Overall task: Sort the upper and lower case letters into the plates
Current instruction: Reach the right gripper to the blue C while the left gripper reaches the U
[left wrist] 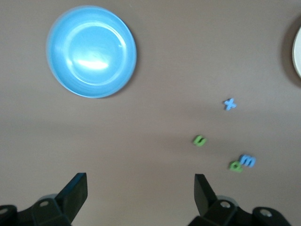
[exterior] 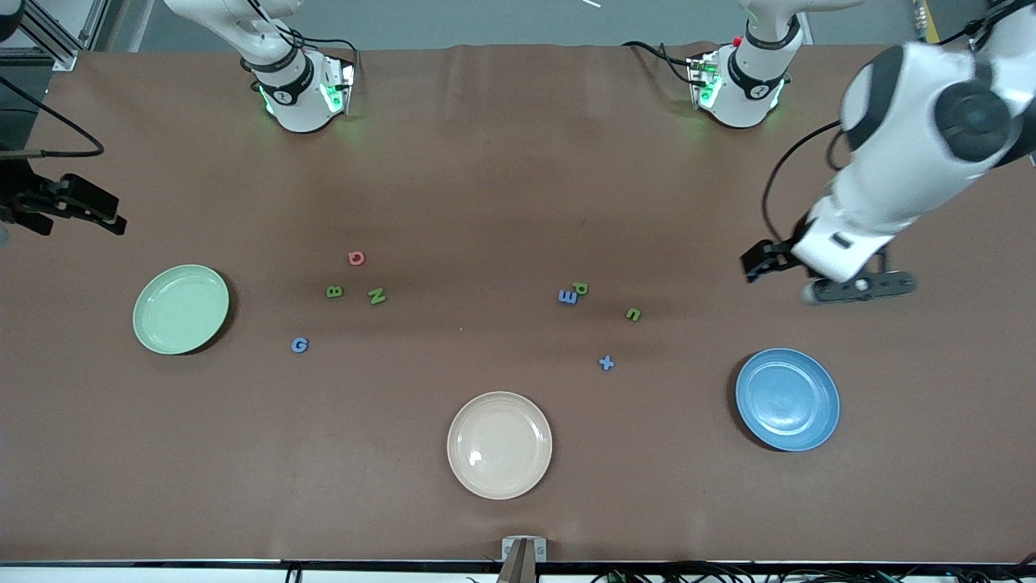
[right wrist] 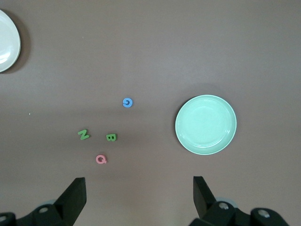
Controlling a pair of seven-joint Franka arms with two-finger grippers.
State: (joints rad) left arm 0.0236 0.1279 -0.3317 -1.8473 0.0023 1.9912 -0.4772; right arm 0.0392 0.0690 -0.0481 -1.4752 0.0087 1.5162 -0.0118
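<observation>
Eight small letters lie on the brown table. A pink Q, green B, green N and blue G lie beside the mint green plate. A blue m, green p, green u and blue x lie toward the blue plate. Both plates are empty. My left gripper is open and empty, up over bare table by the blue plate. My right gripper is open and empty, over bare table by the mint plate.
An empty cream plate sits nearest the front camera, midway between the two coloured plates. Both arm bases stand along the table's top edge in the front view. Cables hang from the left arm.
</observation>
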